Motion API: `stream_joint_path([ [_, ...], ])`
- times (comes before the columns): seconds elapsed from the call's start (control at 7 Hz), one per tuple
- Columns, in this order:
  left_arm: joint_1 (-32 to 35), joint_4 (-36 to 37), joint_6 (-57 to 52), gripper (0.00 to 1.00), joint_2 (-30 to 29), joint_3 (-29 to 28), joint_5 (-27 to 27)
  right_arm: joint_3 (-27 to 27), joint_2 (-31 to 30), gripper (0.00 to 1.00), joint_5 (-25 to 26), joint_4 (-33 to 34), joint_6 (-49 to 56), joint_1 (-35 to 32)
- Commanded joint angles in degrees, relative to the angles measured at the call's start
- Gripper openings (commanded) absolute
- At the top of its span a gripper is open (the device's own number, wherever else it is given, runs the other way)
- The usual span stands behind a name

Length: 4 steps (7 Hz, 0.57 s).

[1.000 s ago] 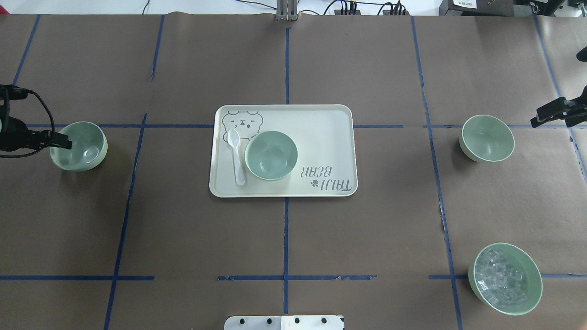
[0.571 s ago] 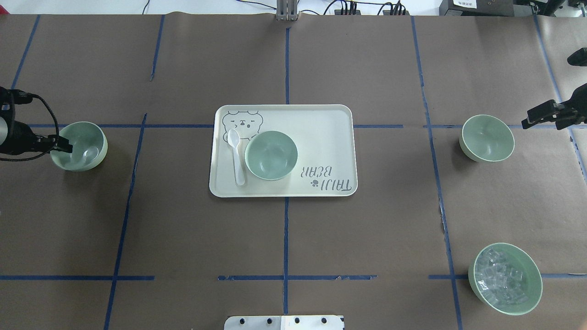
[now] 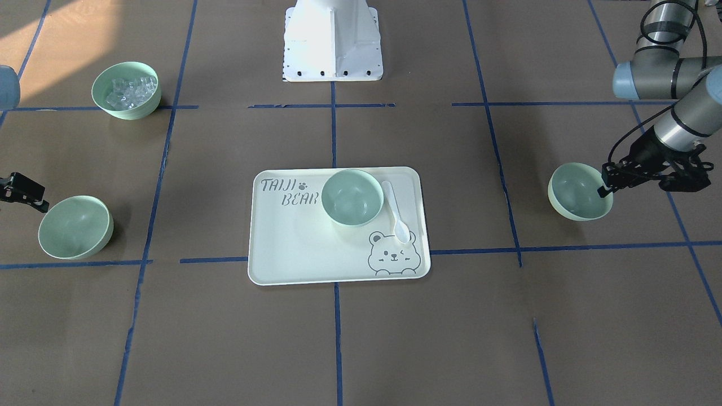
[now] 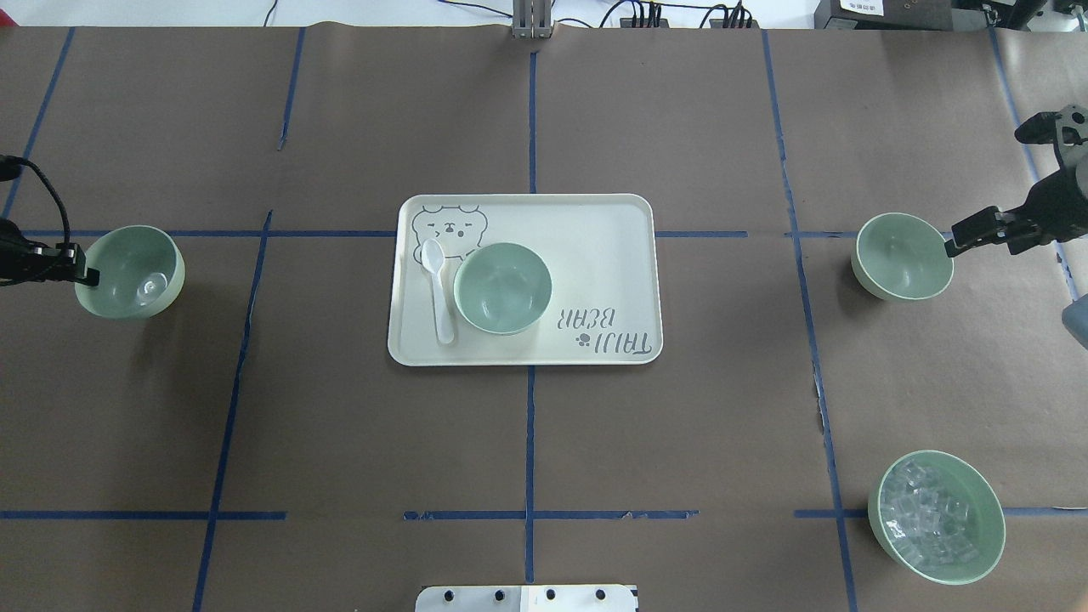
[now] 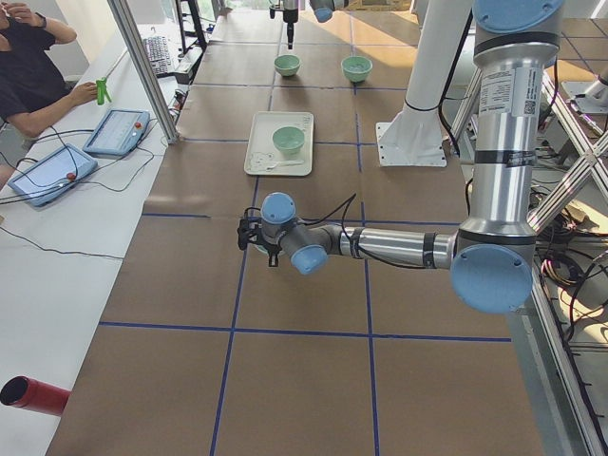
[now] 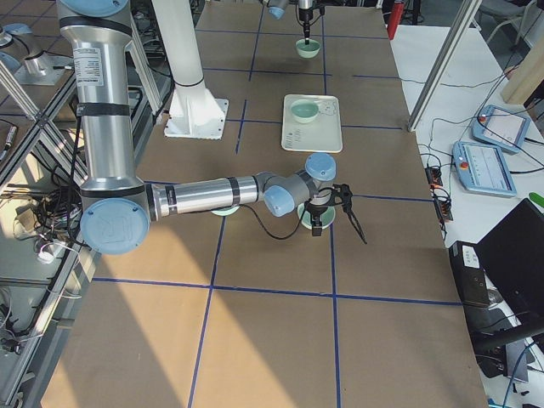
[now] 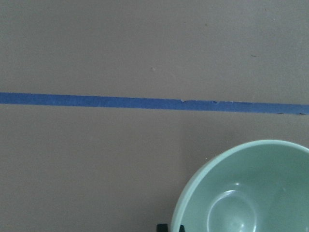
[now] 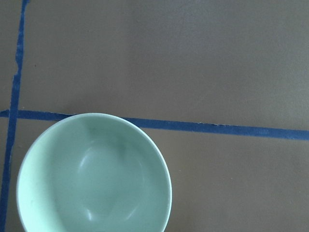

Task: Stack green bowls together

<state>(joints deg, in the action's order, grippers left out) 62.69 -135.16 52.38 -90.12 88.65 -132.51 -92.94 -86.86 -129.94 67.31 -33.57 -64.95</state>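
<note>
Three plain green bowls show in the overhead view. One bowl (image 4: 129,272) stands at the far left. My left gripper (image 4: 85,275) is shut on its left rim; the left wrist view shows the bowl (image 7: 246,193) with fingertips (image 7: 163,227) astride the rim. I cannot tell whether it is off the table. A second bowl (image 4: 501,287) sits on the bear tray (image 4: 595,229). The third bowl (image 4: 903,255) stands at the right. My right gripper (image 4: 952,246) hovers at its right rim, open and empty; the right wrist view shows this bowl (image 8: 94,176) below.
A white spoon (image 4: 439,293) lies on the tray left of the middle bowl. A green bowl with clear cubes (image 4: 935,517) stands at the near right. The robot's white base (image 3: 333,39) is at the table's near edge.
My left gripper has shut on the left bowl's rim. My right gripper has moved in from the right edge to the right bowl's rim.
</note>
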Motion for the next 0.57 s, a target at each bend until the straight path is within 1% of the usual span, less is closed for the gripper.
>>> stream_joint_path([
  [0.0, 4.1, 1.2, 0.0, 0.00, -0.3, 1.7, -5.9, 4.5, 3.1, 1.00, 1.1, 0.0, 0.0, 1.5],
  [0.14, 4.2, 4.6, 0.1, 0.00, -0.5, 4.1, -5.9, 6.8, 4.3, 1.00, 1.2, -0.1, 0.0, 1.8],
  [0.29, 4.2, 7.0, 0.2, 0.00, -0.5, 6.3, -5.8, 8.3, 4.6, 0.97, 1.2, -1.3, -0.1, 2.7],
  [0.43, 4.2, 7.3, 0.4, 0.00, -0.6, 6.9, -5.8, 10.8, 4.7, 0.78, 1.2, -4.3, -0.1, 3.4],
])
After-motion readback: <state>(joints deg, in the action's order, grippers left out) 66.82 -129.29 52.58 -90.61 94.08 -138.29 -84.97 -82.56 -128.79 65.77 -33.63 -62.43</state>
